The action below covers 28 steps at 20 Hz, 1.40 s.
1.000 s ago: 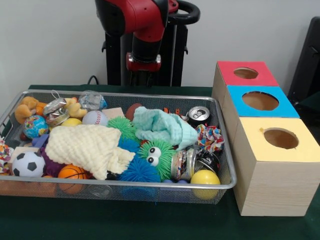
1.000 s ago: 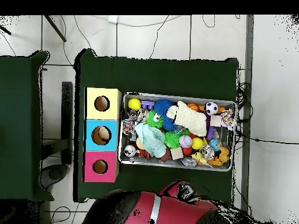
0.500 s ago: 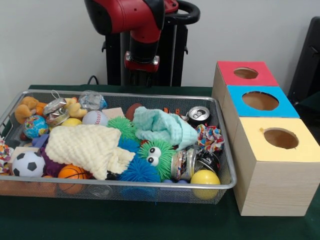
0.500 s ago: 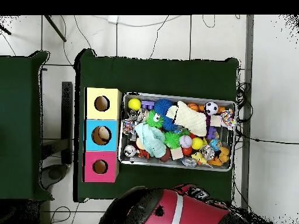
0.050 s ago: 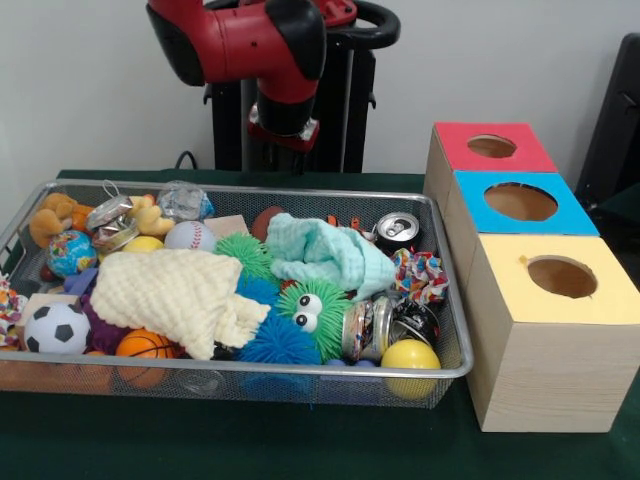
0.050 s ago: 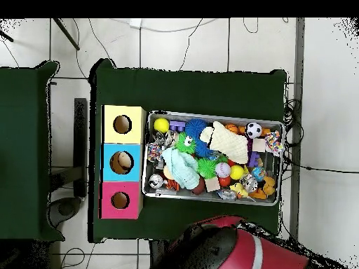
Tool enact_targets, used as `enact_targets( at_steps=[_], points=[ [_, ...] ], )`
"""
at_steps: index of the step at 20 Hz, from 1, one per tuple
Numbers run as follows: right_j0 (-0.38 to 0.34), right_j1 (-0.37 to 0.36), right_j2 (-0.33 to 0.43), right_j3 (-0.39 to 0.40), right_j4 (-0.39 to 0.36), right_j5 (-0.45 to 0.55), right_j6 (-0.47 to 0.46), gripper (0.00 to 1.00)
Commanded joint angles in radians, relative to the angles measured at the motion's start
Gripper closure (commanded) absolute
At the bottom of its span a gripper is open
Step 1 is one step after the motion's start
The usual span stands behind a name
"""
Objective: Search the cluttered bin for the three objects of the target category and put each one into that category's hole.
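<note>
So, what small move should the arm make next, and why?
Probably bring the red and black arm up and forward over the silver wire-mesh bin. The arm is low behind the bin's far rim, nothing is held, and the toys, balls and cans all lie inside, so no search has begun.

Plain pale grey wall (image 5: pixel 520 60) behind, evenly lit. Surface (image 6: pixel 189 87) covered in dark green cloth. Second dark green surface (image 6: pixel 24 150) stands apart to one side, narrow gap of floor between. Floor (image 6: pixel 326 105) of light tiles with thin dark joints. Black cables (image 6: pixel 210 38) trail over floor beyond far edge; more cable (image 6: pixel 291 115) beside surface corner. Dark chair back (image 5: pixel 618 130) at front view's right edge.
</note>
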State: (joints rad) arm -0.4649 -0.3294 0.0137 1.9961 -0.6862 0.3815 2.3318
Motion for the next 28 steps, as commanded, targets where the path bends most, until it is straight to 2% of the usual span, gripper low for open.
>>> enact_targets(
  at_steps=[1, 9, 16, 19, 23, 28],
  points=[
    [-0.021, 0.189, 0.161, -0.215, 0.063, 0.166, -0.134, 0.00],
    [-0.025, 0.188, 0.173, -0.222, 0.049, 0.206, -0.118, 0.00],
    [-0.093, 0.169, 0.216, -0.226, 0.074, 0.333, -0.205, 0.00],
    [-0.117, 0.161, 0.234, -0.216, 0.066, 0.343, -0.223, 0.00],
    [-0.128, 0.169, 0.249, -0.221, 0.060, 0.349, -0.200, 0.00],
    [-0.152, 0.176, 0.263, -0.208, 0.044, 0.303, -0.165, 0.00]
  ],
)
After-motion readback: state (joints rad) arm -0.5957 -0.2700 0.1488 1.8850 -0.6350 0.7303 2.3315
